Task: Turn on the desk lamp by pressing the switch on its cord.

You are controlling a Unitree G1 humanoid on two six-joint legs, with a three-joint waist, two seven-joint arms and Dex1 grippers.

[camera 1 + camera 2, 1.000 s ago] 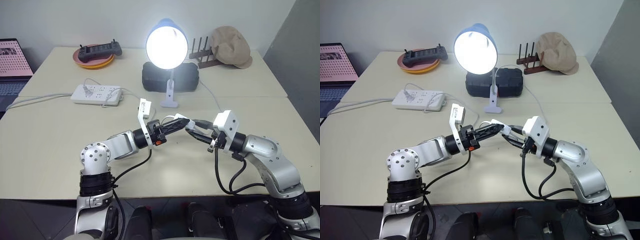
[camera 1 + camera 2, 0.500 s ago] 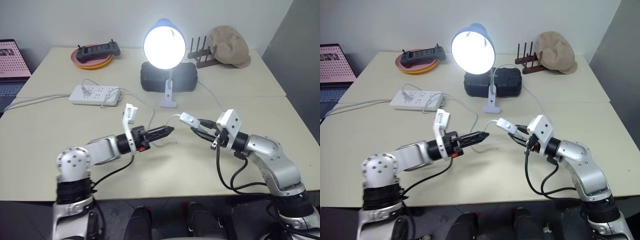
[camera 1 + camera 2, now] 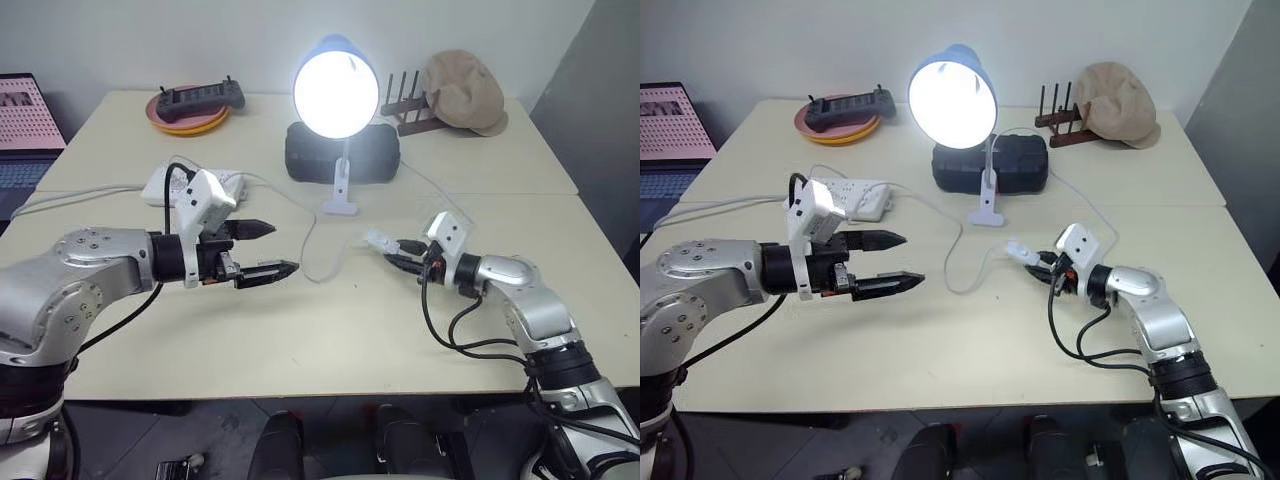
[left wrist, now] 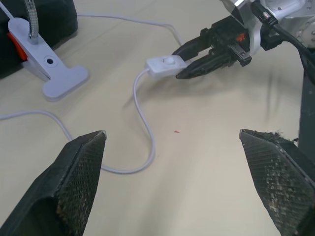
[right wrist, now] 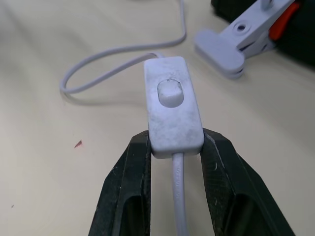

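Lamp [image 3: 335, 95] glows at the middle back of the tabletop [image 3: 300, 340], its clamp base [image 3: 340, 205] beside a black case [image 3: 340, 152]. Its cord [image 3: 318, 250] loops forward to the switch [image 5: 172, 105], which the right tool [image 5: 175, 147] pinches by its near end, just above the tabletop. The left tool [image 3: 262, 250] hangs released, fingers wide apart, well left of the switch.

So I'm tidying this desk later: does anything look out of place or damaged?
Nothing looks damaged or spilled. One oddity: a black game controller sits on an orange plate, and a tan cloth cap leans on a dark wooden peg rack. The blue-shaded desk lamp glows.
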